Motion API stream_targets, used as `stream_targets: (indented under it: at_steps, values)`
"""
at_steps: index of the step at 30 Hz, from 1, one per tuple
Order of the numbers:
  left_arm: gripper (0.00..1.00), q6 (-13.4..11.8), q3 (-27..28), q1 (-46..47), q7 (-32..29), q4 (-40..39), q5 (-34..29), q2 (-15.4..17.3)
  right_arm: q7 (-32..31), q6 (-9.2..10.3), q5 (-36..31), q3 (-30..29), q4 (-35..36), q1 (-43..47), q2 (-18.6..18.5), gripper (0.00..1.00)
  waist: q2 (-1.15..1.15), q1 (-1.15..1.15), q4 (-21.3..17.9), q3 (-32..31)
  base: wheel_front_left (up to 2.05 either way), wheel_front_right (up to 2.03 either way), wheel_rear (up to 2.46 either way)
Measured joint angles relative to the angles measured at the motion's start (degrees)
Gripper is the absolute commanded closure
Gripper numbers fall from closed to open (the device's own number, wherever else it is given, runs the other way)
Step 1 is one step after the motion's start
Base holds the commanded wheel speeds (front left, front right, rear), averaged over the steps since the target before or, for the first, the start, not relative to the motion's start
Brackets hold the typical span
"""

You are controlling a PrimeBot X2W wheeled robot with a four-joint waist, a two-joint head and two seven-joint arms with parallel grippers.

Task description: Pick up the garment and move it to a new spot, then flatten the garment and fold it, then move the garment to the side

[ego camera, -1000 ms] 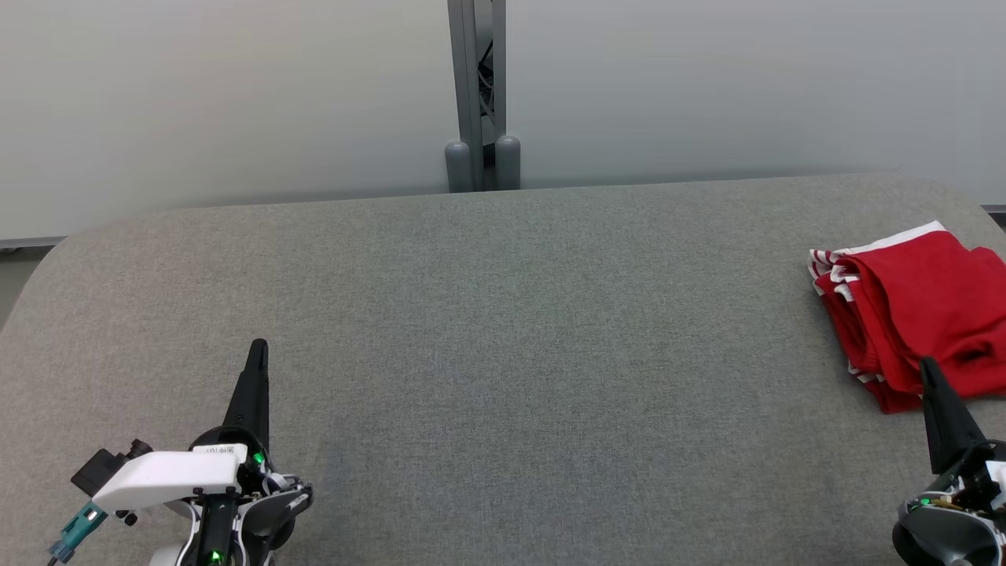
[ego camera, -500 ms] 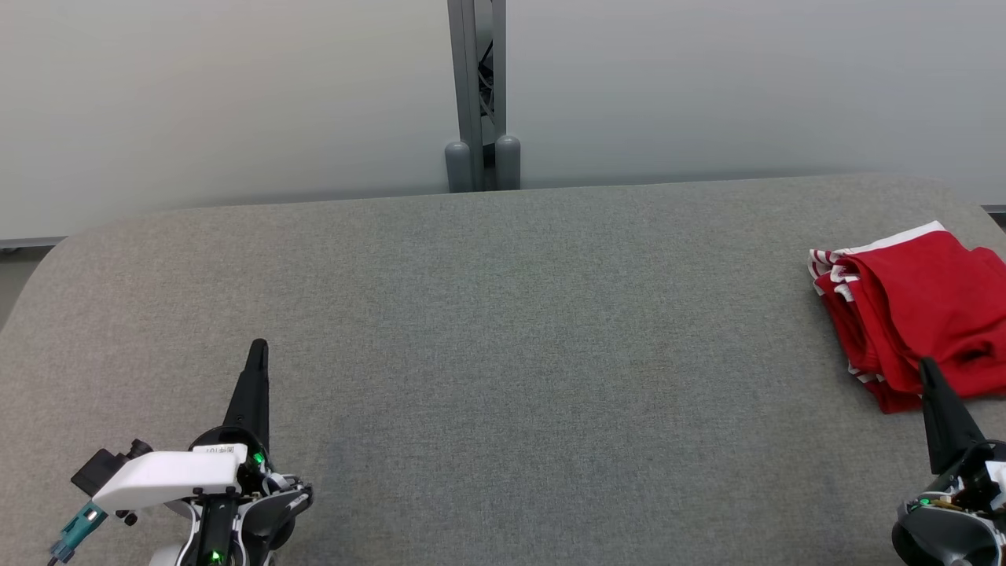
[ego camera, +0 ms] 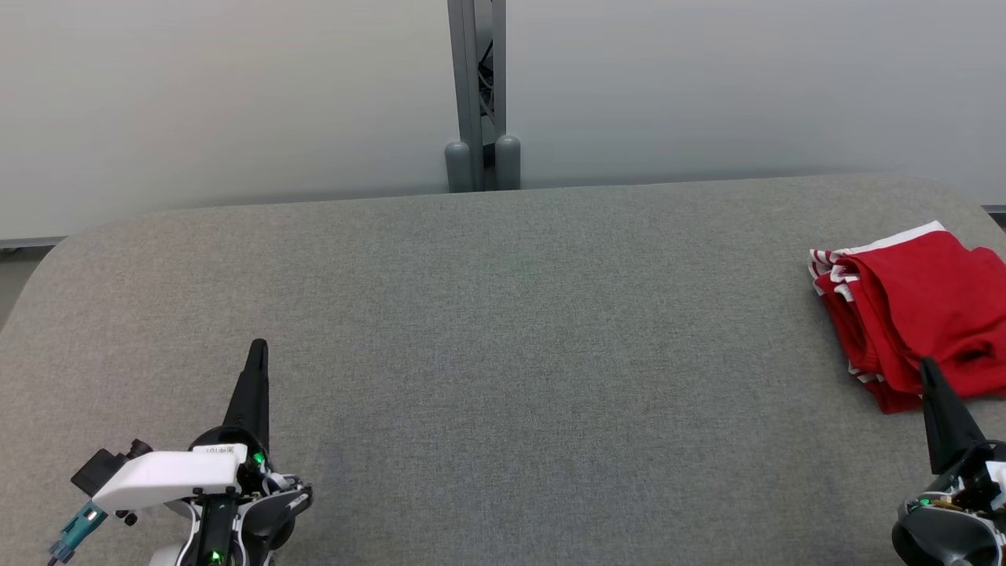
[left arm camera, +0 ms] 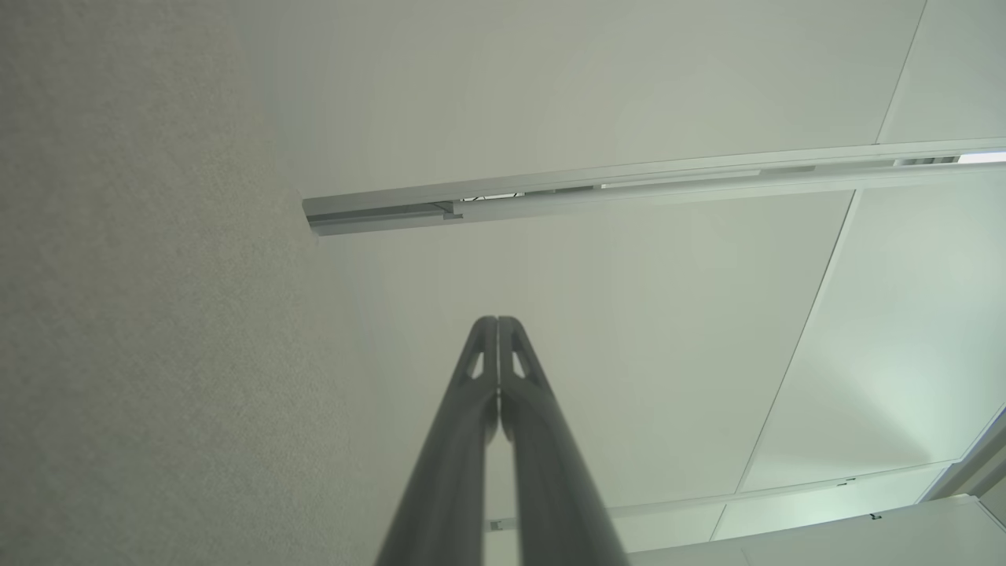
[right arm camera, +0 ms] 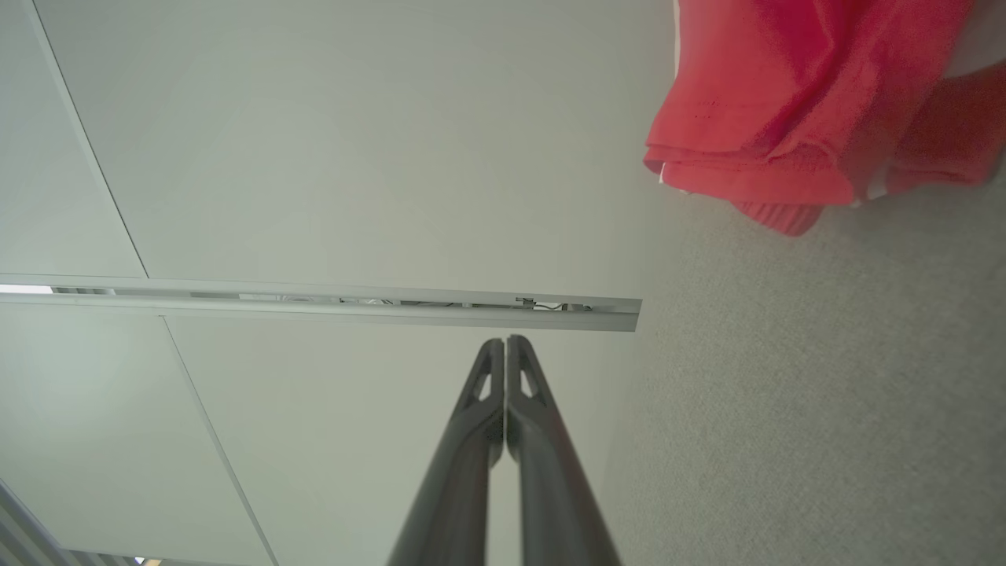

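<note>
A red garment (ego camera: 916,306) with white-striped trim lies folded in a bundle at the right edge of the grey fabric table (ego camera: 503,330). The same garment (right arm camera: 794,118) fills the upper right of the right wrist view. Just below the bundle in the head view, my right gripper (ego camera: 927,365) is shut and holds nothing, its tip at the cloth's near edge. Its fingers (right arm camera: 523,377) meet tip to tip in the right wrist view. My left gripper (ego camera: 258,346) rests shut at the lower left, far from the garment, with fingers (left arm camera: 515,362) pressed together.
A grey metal post (ego camera: 477,94) stands behind the table's far edge between pale wall panels. The table's corners are rounded, and the garment lies close to the right edge.
</note>
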State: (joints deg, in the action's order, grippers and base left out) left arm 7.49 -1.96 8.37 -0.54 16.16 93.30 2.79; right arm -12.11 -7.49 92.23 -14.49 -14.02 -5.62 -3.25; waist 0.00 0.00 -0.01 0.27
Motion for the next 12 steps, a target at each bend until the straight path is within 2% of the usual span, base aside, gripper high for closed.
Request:
stream_targets:
  at_steps: [12]
  values:
    - [1.0, 0.0, 0.0, 0.0, 0.0, 0.0, 0.0, 0.0, -0.1, 0.0, -0.1, -0.1, 0.0, 0.0, 0.1, 1.0, 0.0, 0.0, 0.0, 0.0, 0.0, 0.0, 0.0]
